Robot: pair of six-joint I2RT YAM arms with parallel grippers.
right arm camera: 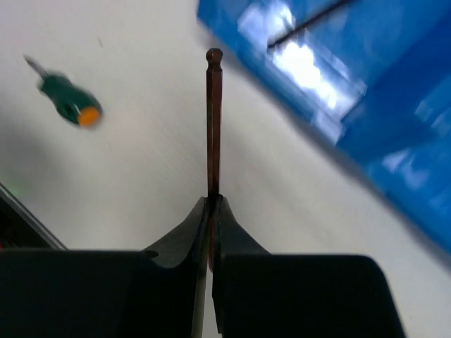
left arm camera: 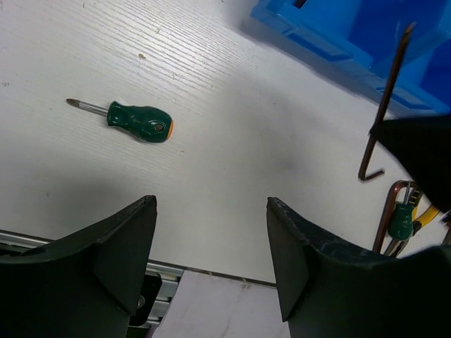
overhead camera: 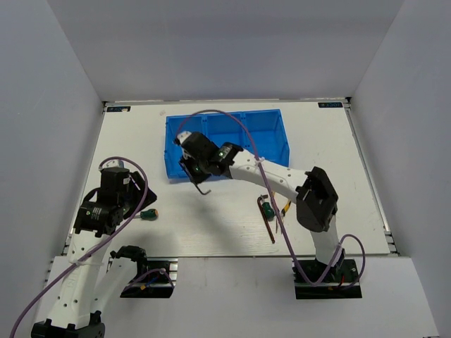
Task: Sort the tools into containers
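Note:
My right gripper is shut on a thin dark hex key and holds it above the table, just in front of the blue bin's left end. In the right wrist view the key stands straight out from the shut gripper; another hex key lies inside the bin. My left gripper is open and empty, well above the table. A green-handled screwdriver lies just right of it on the table; it also shows in the left wrist view.
A hex key, a green screwdriver and yellow-handled pliers lie together by the right arm. A purple cable arcs over the bin. Grey walls close the table on three sides.

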